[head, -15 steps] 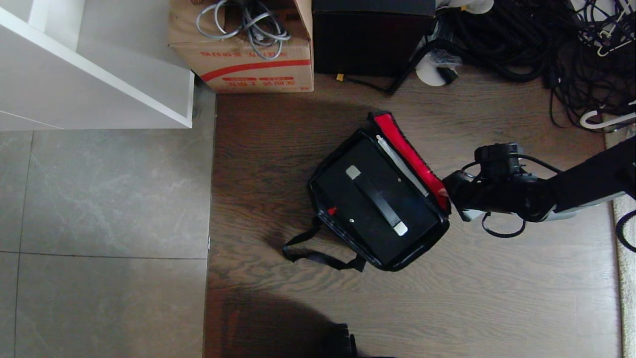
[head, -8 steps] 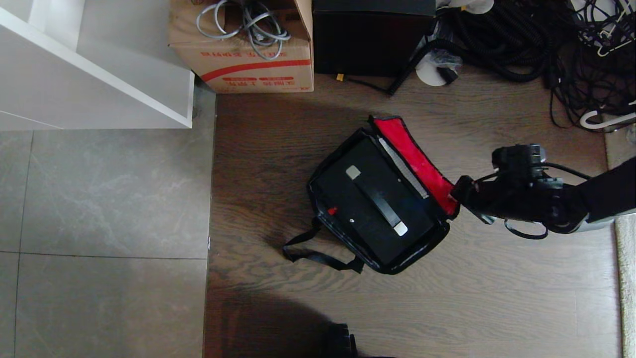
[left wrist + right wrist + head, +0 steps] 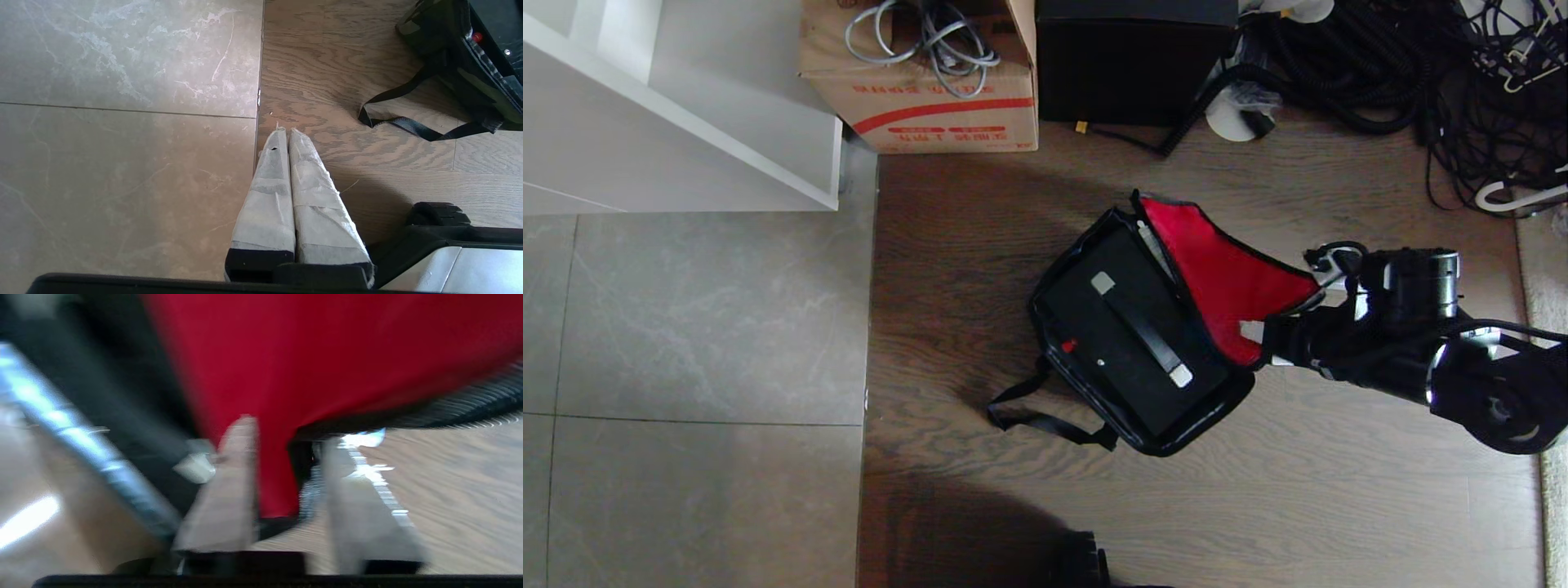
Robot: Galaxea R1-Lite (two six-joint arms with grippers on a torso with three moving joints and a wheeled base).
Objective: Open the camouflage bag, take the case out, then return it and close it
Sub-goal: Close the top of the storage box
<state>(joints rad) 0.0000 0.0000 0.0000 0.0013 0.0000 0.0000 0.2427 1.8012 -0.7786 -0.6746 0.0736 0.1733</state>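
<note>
Wood floor [image 3: 1323, 490] around camouflage bag [image 3: 1176, 437]

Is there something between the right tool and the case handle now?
Yes. The red-lined lid of the camouflage bag stands between the right tool and the case, its edge between the tool's fingers. Nothing covers the handle from above.

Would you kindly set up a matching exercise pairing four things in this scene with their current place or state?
Things:
1. case
2. lid
3. left end effector
4. cardboard box

States:
A. shut, above the floor
B. holds grey cables
C. lying inside the camouflage bag
D. folded back, red lining showing, edge between the right end effector's fingers

Pairs: 1-C, 2-D, 3-A, 4-B
</note>
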